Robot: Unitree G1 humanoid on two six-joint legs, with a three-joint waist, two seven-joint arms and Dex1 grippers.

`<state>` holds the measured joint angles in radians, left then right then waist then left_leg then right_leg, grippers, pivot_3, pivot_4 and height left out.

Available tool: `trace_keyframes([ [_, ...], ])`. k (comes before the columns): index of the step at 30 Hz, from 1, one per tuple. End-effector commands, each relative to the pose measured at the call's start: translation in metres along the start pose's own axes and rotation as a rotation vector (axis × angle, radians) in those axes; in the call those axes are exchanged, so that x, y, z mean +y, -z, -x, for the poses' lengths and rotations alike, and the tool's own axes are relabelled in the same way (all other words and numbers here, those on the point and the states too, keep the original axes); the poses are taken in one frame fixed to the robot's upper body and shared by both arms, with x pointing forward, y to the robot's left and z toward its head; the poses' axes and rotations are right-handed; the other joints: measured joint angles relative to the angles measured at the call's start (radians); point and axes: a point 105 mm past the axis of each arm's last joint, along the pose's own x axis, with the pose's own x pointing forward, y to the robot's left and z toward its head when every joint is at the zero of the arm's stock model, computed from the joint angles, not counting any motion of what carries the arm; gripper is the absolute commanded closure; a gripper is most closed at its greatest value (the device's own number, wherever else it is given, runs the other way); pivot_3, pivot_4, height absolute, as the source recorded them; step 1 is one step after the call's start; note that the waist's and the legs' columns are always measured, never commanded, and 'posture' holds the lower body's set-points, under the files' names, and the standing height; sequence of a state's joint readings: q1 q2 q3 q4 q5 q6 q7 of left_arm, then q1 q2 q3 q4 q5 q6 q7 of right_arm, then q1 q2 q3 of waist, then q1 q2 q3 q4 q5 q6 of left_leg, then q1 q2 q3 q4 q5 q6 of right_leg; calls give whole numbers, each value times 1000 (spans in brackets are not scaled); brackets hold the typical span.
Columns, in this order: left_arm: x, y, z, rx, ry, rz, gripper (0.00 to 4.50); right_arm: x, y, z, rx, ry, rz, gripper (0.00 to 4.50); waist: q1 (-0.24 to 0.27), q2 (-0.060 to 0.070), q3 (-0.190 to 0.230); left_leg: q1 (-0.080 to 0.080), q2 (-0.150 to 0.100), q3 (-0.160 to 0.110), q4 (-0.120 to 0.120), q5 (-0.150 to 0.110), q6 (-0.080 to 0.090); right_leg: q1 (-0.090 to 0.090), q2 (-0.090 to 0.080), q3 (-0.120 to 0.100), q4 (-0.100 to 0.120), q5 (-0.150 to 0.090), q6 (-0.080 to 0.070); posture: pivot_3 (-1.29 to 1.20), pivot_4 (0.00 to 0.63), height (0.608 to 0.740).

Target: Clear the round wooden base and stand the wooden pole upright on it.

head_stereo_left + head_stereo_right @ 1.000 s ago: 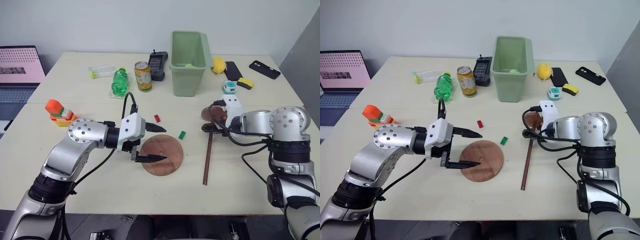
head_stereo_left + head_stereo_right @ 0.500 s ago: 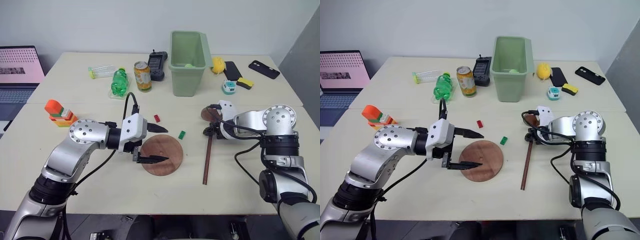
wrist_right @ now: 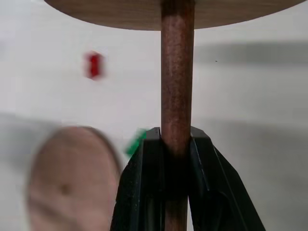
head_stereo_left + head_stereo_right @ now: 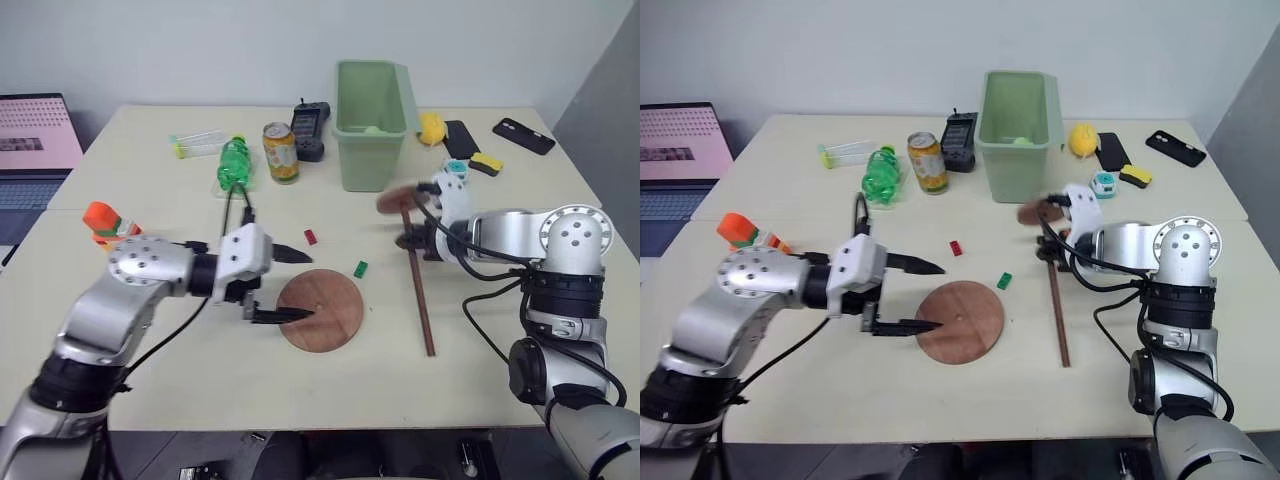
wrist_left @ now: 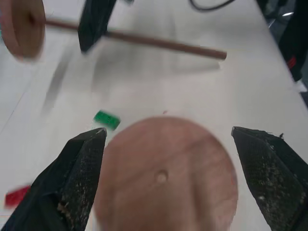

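The right gripper [image 3: 175, 144] is clamped on the wooden pole [image 4: 418, 290] near its disc end, which is lifted and blurred; the far tip sits just right of the round wooden base [image 4: 321, 309]. The left gripper [image 4: 283, 285] gapes over the base's left edge. A green block [image 4: 361, 268] and a red block [image 4: 310, 237] lie just behind the base, bare table [image 4: 200, 370] in front.
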<state>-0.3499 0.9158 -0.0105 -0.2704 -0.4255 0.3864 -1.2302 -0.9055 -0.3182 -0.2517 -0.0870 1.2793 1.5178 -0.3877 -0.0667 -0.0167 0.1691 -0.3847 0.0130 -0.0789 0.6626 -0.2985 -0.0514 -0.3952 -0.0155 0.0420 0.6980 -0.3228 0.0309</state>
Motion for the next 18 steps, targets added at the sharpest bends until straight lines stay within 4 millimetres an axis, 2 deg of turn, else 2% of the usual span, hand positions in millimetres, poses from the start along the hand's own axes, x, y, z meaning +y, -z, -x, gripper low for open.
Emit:
trace_keyframes([
  [1, 2, 3, 26, 41, -97, -2, 146, 65, -45, 28, -332, -262, 213, 4255, -1, 1, 0, 0, 0, 0, 0, 0, 0, 0, 0, 0, 0, 0, 0, 0, 150, 740],
  [5, -10, 12, 38, 94, -121, 7, 146, 97, -45, 33, -526, -401, 384, 4255, 2, 0, 0, -1, 1, -1, 0, 0, 0, -1, -1, -1, -1, 0, 0, 0, 150, 740],
  [7, -17, 18, 41, 128, -110, 11, 146, 115, -36, 32, -618, -502, 456, 4255, 6, 0, 0, -1, 1, -1, 0, 0, 0, 0, -2, -1, -1, 0, 0, 0, 150, 740],
  [9, -20, 21, 41, 143, -111, 14, 146, 123, -24, 28, -662, -562, 491, 4255, 9, 1, 0, 0, 0, -1, 1, 0, 0, 1, -3, -1, 0, 0, 0, 0, 150, 740],
  [18, -31, 25, 32, 139, -93, 23, 146, 124, 13, 5, -695, -621, 544, 4255, 11, 1, 1, 0, 0, -1, 1, 0, 0, 0, -3, -1, 0, 0, 0, 0, 150, 740],
])
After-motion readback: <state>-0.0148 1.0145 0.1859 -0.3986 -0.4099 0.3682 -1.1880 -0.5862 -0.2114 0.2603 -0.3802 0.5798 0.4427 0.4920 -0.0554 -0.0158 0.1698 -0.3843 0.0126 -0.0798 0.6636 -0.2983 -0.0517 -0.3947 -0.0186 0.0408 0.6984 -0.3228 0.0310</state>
